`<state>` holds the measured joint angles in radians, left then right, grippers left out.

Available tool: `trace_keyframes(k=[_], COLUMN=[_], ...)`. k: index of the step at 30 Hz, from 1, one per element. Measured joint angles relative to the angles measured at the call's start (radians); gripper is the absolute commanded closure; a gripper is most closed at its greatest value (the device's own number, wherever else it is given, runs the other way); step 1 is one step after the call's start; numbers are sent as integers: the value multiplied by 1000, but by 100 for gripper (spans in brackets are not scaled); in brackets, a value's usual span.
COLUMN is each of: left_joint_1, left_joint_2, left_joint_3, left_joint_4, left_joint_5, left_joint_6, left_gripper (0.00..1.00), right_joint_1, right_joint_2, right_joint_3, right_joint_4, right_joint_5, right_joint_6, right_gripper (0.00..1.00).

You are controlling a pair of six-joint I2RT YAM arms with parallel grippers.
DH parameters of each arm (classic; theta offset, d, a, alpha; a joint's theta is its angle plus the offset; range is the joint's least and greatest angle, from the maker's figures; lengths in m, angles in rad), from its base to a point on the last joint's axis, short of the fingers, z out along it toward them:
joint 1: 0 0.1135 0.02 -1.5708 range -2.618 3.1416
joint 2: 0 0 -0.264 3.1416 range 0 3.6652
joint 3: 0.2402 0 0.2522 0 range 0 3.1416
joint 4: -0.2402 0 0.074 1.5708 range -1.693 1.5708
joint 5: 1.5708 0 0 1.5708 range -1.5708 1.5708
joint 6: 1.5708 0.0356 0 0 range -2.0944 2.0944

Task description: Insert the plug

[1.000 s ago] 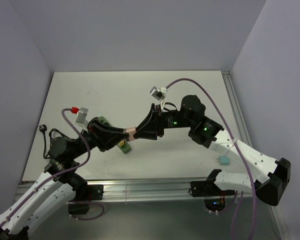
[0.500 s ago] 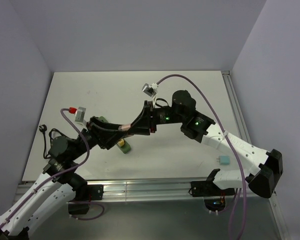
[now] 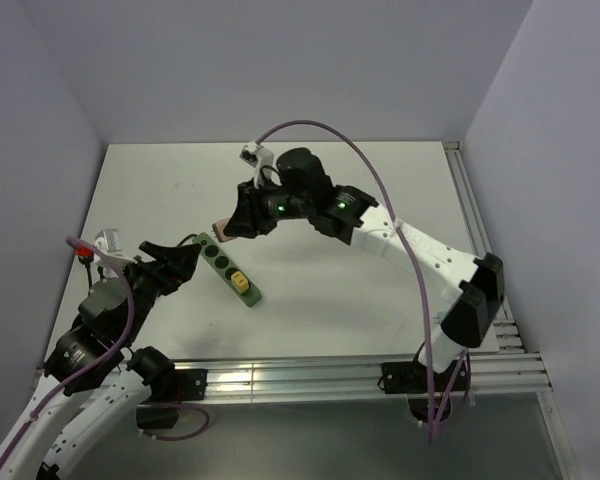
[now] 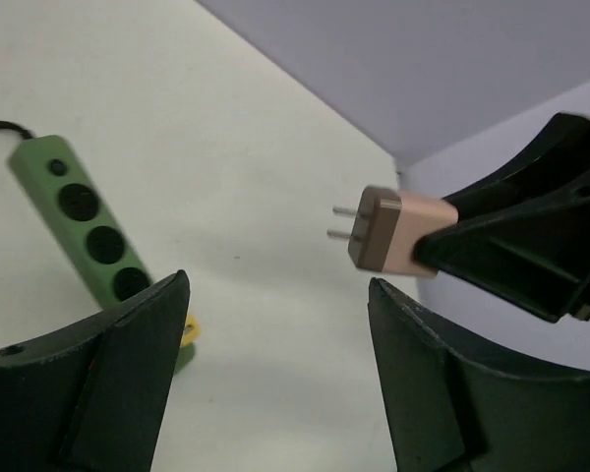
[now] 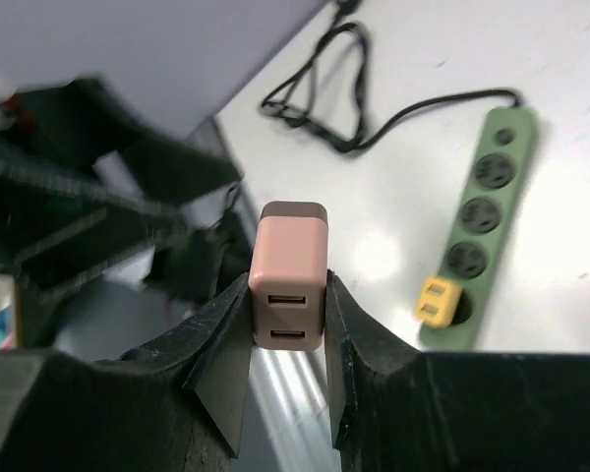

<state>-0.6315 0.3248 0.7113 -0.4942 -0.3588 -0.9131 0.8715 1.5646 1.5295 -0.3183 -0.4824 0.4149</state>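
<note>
My right gripper [image 3: 232, 226] is shut on a pink plug [image 3: 221, 229], held in the air above the far end of the green power strip [image 3: 230, 268]. The right wrist view shows the plug [image 5: 288, 270] clamped between the fingers, its two USB ports facing the camera. My left gripper [image 3: 175, 255] is open and empty, just left of the strip. In the left wrist view the plug [image 4: 388, 230] hangs beyond the open gripper [image 4: 277, 282], its two prongs pointing left towards the strip [image 4: 84, 221]. A yellow plug [image 5: 436, 300] sits in the strip's near socket.
The strip [image 5: 482, 226] has three free round sockets. Its black cable [image 5: 320, 93] lies coiled on the table at the left. An aluminium rail [image 3: 300, 378] runs along the near edge. Grey walls close in the back and both sides.
My left gripper has opened, let go of the pink plug and drawn back to the left. My right gripper has tightened on the plug and carried it left, over the strip.
</note>
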Motion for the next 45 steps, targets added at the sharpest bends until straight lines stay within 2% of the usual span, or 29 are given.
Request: trace_keyframes(k=[3,6,9,15,20,27,45], left_joint_1=[0,0,0,0,0,0,0], left_joint_2=[18,64,113,109,69,18,-56], left_joint_3=[-5,-7,-10,-41,-64,-66,-90], left_joint_4=[-59,-92,-128,-190,-210,-225,-225], left_joint_5=[-66,-116,-165,-229,-245,-268,-267], left_joint_6=[-16,-29,-56,-124,-149,-155,-155], left_gripper=[23,29,31,31,31,30,29], right_joint_1=[28,58,89,124,132,132,183], right_joint_2=[138,287,444,694,792,843,881], right_joint_3=[172,355,535,784,829,867,940], right_joint_4=[-128,-271,-396,-581,-679,-783,-851], right_joint_5=[111,217,318,449,513,546,532], right_joint_6=[-47,-83,-113,-136,-143,-138,-60], right_gripper=[100,100,100,100,100,100,100])
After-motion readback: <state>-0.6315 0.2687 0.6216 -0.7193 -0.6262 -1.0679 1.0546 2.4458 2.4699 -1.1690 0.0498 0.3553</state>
